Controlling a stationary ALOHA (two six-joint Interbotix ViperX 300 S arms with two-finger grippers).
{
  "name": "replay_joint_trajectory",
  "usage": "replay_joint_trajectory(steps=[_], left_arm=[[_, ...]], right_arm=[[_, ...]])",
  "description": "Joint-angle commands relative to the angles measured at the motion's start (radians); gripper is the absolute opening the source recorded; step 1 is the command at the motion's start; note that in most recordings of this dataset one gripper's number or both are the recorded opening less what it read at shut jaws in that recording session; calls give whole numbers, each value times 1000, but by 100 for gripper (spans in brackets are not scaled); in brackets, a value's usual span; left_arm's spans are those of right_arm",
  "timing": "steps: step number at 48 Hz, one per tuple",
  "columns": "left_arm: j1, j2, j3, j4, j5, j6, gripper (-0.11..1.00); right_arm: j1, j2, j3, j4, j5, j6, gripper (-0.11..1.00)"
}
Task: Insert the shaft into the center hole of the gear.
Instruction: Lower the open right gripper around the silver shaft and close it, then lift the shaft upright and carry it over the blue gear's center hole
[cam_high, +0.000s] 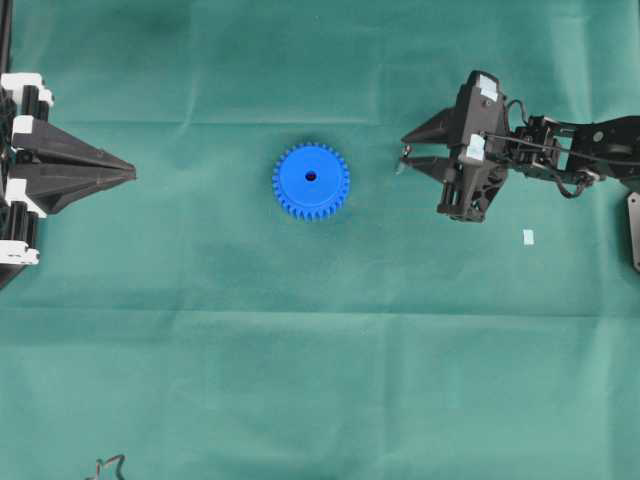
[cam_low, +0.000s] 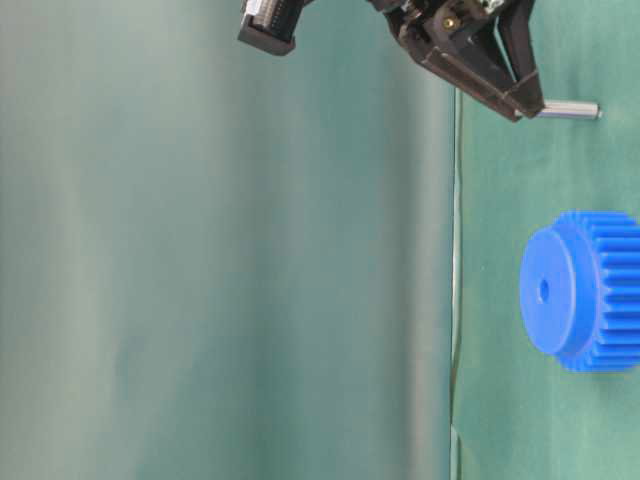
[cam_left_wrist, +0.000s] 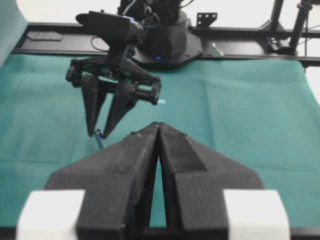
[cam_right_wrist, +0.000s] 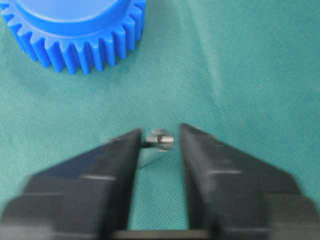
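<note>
Cloth (cam_high: 320, 380), green and faintly creased, covers the whole table, and broad open stretches of it lie on every side of the gear (cam_high: 311, 181), which sits alone near the middle. That gear is bright blue plastic, a round flat disc with a raised hub and many small square teeth about its rim; the center hole (cam_high: 311, 176) shows as a small dark dot in its flat face.

To the right of the gear, apart from it with bare cloth between, the right gripper (cam_high: 404, 153) points its black wedge-shaped fingers toward the disc. The shaft (cam_right_wrist: 160, 138), a thin silvery metal pin, sits between the two fingertips. In the right wrist view a narrow gap seems to remain on each side of the pin, so whether the fingers truly clamp it I cannot tell; the jaws are narrowed close about it. In the table-level view the pin juts from the fingertips toward the cloth.

Left of the gear, well apart, the left gripper (cam_high: 130, 174) has its matte black fingers pressed together on nothing.

A small white tag (cam_high: 528, 237) lies on the cloth beyond the right gripper, farther from the gear.
</note>
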Motion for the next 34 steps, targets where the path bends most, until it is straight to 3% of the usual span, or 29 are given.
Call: replay_joint_trajectory(steps=[1, 18, 34], left_arm=[[0, 3, -26, 3, -3, 0, 0], [0, 0, -26, 3, 15, -2, 0], [-2, 0, -28, 3, 18, -3, 0]], right_arm=[[6, -9, -3, -3, -2, -5, 20], [6, -40, -9, -2, 35, 0, 19], [6, -267, -80, -3, 327, -5, 19]])
